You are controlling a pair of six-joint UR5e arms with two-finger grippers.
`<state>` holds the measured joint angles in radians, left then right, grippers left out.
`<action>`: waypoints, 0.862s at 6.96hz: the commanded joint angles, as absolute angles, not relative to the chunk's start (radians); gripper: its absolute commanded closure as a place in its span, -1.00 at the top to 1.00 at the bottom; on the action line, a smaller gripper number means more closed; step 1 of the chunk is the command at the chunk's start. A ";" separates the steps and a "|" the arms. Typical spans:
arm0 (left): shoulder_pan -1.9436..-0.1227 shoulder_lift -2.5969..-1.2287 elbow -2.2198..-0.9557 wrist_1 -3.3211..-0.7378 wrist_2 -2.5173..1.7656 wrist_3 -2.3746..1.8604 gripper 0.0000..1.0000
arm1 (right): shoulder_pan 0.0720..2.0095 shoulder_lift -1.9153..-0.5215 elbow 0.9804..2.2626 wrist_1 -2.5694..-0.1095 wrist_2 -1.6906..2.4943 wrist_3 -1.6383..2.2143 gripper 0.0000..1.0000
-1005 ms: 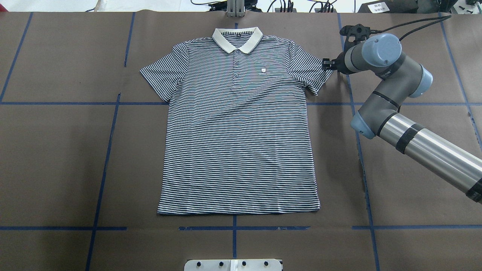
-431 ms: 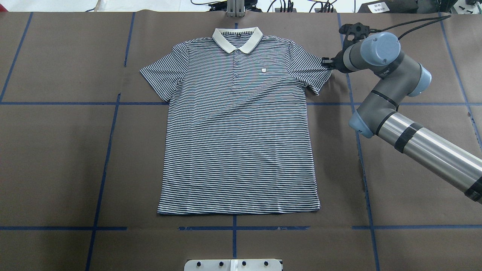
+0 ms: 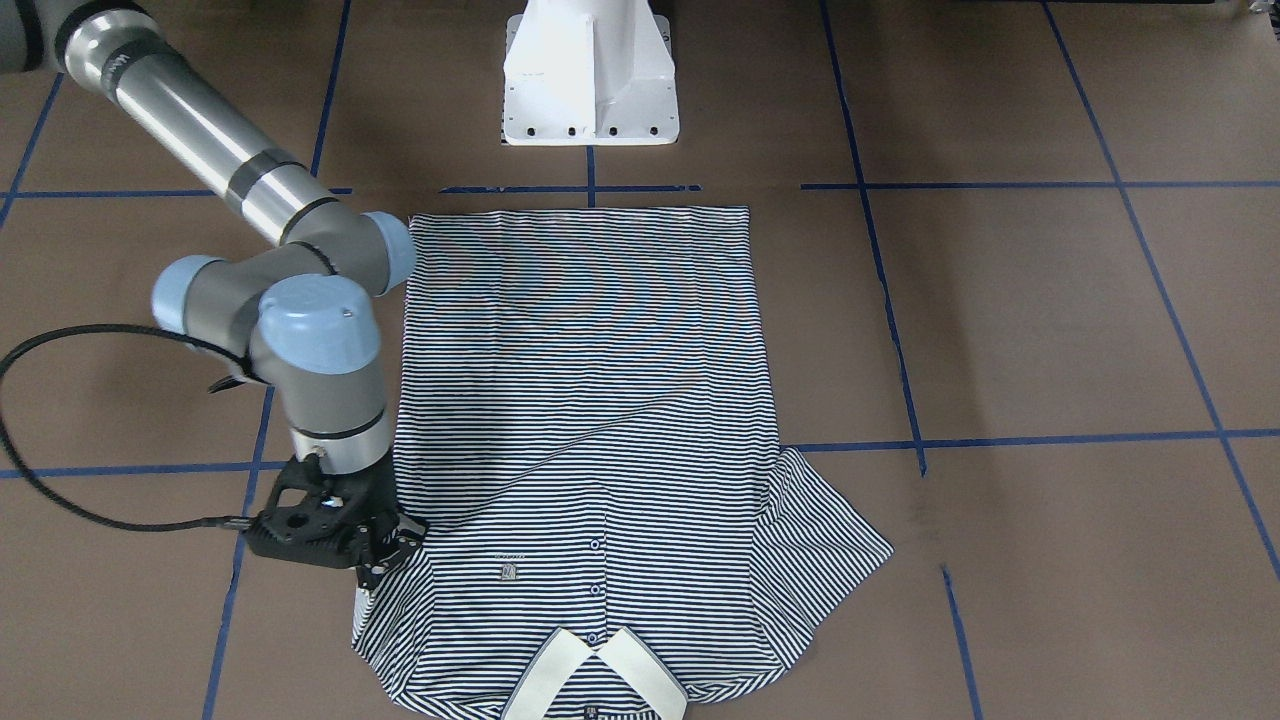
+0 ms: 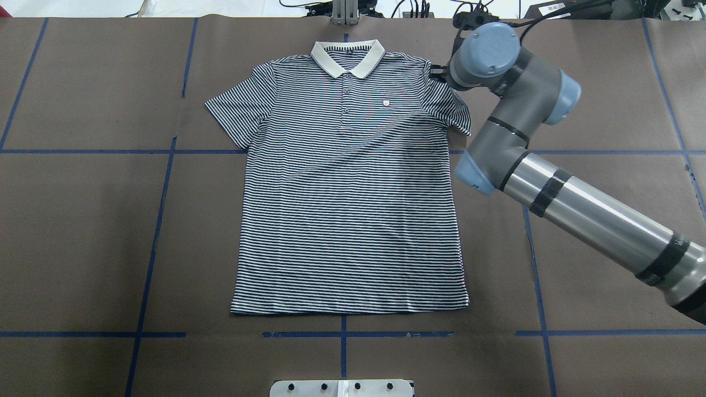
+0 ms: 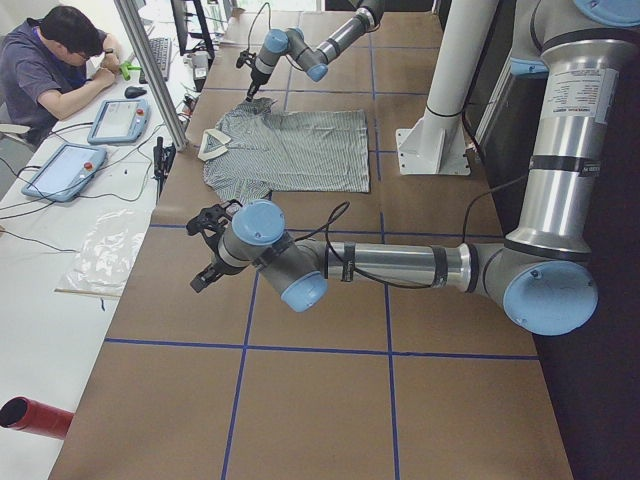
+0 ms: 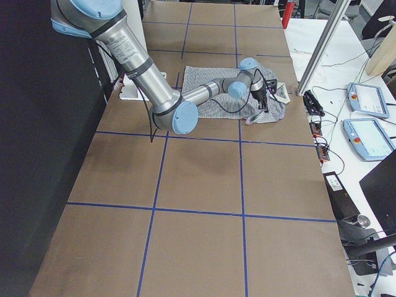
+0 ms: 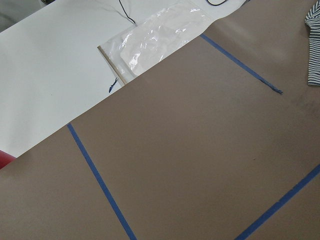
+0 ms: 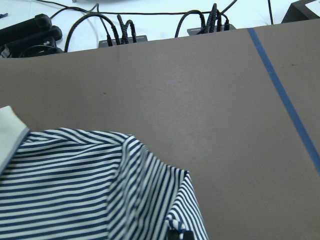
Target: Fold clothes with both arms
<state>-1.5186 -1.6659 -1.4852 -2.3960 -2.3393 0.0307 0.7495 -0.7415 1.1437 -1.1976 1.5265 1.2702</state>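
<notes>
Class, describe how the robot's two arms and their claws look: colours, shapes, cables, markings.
Both the right arm and left arm are silver tubes with black bands, joined by grey cylindrical joints with light-blue round caps. A black cable loops beside each wrist. The right claw and left claw are black on black mounts.

Collar point(image 3: 555, 678) of polo shirt point(image 3: 580, 400) cropped at bottom

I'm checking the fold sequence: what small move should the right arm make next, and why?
Probably draw the sleeve inward across the chest: the right end effector seems to pinch it, bunched at the shoulder of the polo shirt, whose body lies flat.
</notes>
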 commanded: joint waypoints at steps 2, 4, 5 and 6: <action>-1.519 -1.666 -1.482 -2.395 -2.339 0.031 1.00 | 0.664 -0.623 1.020 -1.244 1.407 1.351 -1.00; -1.519 -1.666 -1.482 -2.395 -2.339 0.029 1.00 | 0.655 -0.614 0.994 -1.244 1.373 1.391 -1.00; -1.519 -1.666 -1.482 -2.395 -2.339 0.029 1.00 | 0.652 -0.606 0.985 -1.244 1.359 1.423 -1.00; -1.519 -1.666 -1.480 -2.396 -2.339 0.031 1.00 | 0.649 -0.573 0.951 -1.244 1.358 1.434 -1.00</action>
